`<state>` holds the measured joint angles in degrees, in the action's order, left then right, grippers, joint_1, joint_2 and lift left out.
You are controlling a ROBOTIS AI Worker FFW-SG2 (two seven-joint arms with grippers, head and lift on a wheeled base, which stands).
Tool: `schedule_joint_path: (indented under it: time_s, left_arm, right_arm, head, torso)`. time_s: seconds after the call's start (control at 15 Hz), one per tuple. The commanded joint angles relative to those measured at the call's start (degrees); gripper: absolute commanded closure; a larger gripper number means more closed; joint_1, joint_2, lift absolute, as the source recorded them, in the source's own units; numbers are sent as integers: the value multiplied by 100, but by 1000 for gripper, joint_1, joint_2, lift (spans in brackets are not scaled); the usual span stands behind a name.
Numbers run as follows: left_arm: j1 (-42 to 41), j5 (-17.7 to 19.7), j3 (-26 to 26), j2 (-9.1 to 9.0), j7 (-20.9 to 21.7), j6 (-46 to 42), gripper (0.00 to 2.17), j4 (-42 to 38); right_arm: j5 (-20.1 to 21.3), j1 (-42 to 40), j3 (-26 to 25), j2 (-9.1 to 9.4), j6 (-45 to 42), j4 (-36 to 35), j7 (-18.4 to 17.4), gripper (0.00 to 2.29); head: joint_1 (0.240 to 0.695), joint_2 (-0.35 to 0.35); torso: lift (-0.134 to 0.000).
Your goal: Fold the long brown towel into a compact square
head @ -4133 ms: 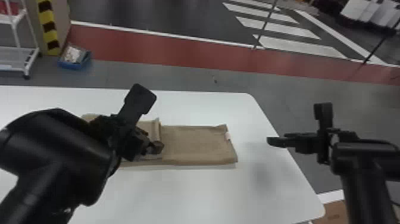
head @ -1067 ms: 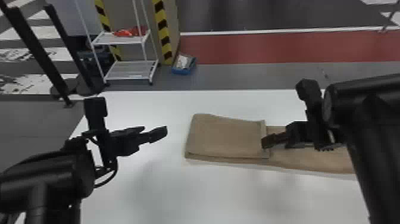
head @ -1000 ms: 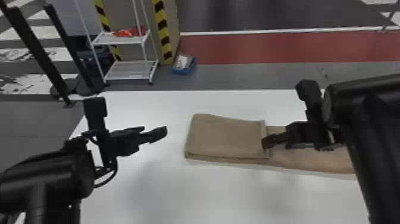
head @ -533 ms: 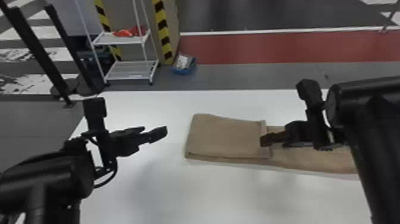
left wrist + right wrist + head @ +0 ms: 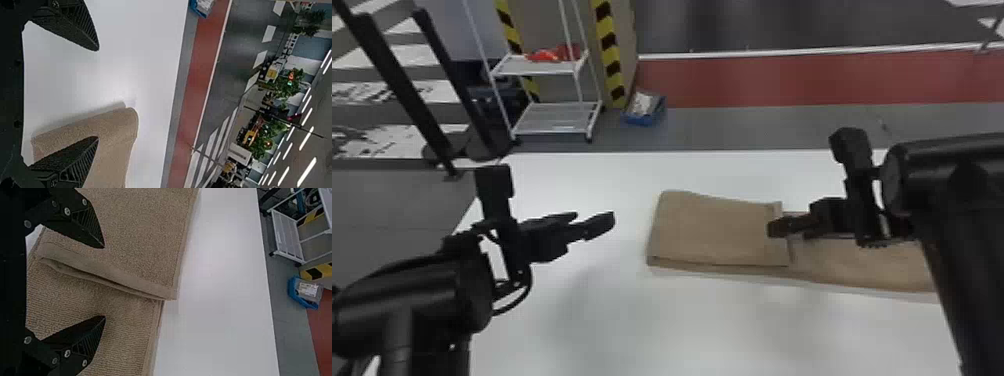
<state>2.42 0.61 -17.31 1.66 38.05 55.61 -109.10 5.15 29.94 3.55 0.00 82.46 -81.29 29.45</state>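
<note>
Currently, the brown towel (image 5: 712, 230), left end folded over, lies inward of the table (image 5: 652, 325)'s far edge, with left gripper (image 5: 98, 93) and right gripper (image 5: 104, 282) open, the latter astride the hem (image 5: 109, 276), which probably needs squaring without dragging lower layers.

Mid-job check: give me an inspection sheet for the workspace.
Surface: white table, no spill seen.
Job's things: brown towel, its left part folded over, a single long run to the right under the right arm.
Clutter: on the table, nothing seen.
Grippers: left gripper open, left of the towel; right gripper open, at the folded layer's end.
Cables: black loop at the left wrist.
Surroundings: white rack, blue box on the floor.
</note>
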Motion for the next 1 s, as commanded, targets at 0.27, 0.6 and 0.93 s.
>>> schedule_joint_path:
  time_s: [0.27, 0.6, 0.93]
  left_arm:
    - [13, -8, 0, 28, 1, -45, 87, 38]
    - [-5, 1, -35, 36, 28, -27, 87, 30]
    - [-13, 18, -97, 36, 71, -27, 87, 30]
  right_arm:
    - [-76, 29, 67, 5, -251, 227, -1, 478]
    - [-278, 29, 49, 5, -392, 219, -1, 586]
    - [-357, 47, 93, 5, -322, 131, -54, 508]
  head:
    - [695, 135]
    - [695, 144]
    - [695, 153]
  torso:
    - [-124]
    - [-124]
    - [-124]
